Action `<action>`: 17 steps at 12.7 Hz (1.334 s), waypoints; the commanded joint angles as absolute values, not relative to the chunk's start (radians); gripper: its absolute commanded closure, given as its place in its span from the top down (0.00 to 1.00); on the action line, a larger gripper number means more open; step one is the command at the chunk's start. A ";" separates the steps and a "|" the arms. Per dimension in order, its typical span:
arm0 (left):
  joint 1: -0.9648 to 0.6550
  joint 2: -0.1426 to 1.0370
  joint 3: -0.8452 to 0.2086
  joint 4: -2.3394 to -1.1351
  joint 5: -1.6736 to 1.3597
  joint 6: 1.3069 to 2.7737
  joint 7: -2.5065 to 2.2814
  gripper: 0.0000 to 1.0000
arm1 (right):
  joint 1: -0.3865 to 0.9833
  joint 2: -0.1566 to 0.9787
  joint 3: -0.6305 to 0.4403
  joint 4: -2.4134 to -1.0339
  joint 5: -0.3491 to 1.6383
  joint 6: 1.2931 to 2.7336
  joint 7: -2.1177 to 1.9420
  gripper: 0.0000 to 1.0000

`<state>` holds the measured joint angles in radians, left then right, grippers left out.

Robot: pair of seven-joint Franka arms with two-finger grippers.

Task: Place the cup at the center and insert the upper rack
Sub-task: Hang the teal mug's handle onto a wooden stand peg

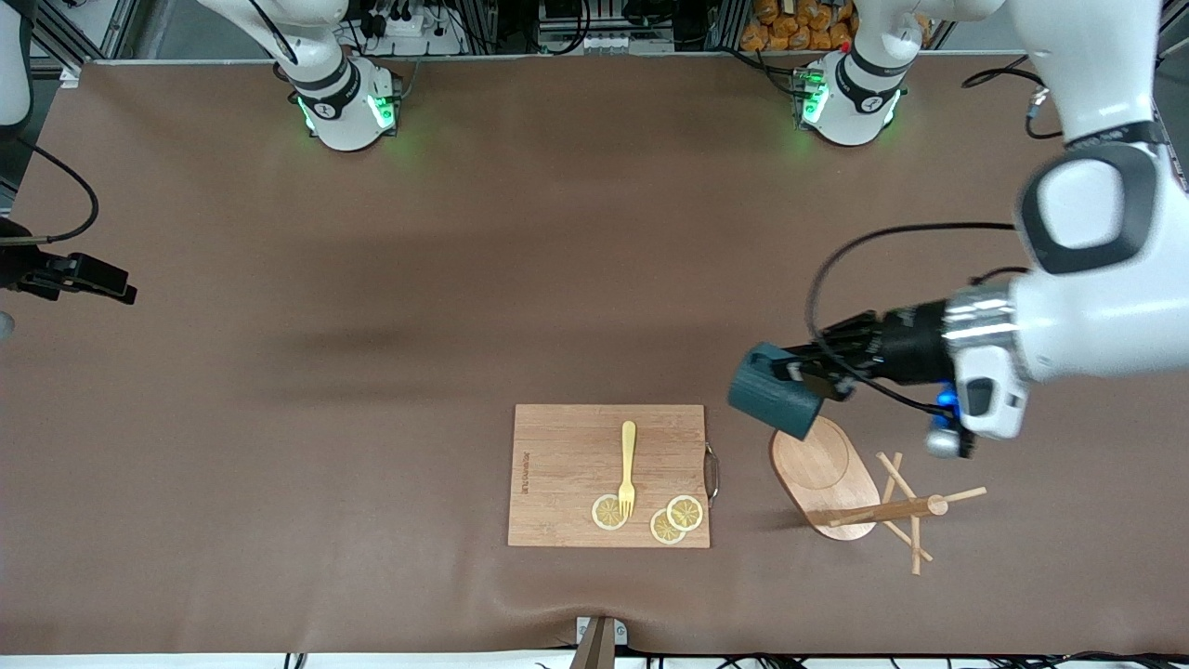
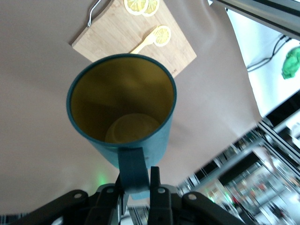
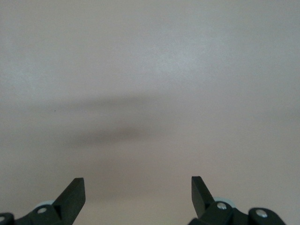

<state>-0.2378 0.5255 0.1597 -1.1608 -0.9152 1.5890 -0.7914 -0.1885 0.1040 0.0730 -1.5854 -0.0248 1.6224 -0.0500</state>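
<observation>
Wooden upper rack stands upright under the left gripper, which clamps the cup by its handle; right gripper waits, fingers spread over bare table.

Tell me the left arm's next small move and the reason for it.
Probably carry the cup toward the table's centre, away from the mug tree. The left claw is shut on the cup's handle, holding it on its side in the air over the upright tree's oval base.
</observation>
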 commanded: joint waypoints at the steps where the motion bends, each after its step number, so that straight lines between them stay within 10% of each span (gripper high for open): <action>1: -0.186 0.583 0.149 -1.154 -1.041 1.525 -0.764 0.00 | -0.202 0.091 0.086 -1.588 -0.025 1.614 -0.048 1.00; 17: -0.023 0.721 0.206 -1.152 -1.127 1.381 -0.160 0.00 | -0.192 0.094 0.084 -1.591 -0.026 1.612 -0.048 1.00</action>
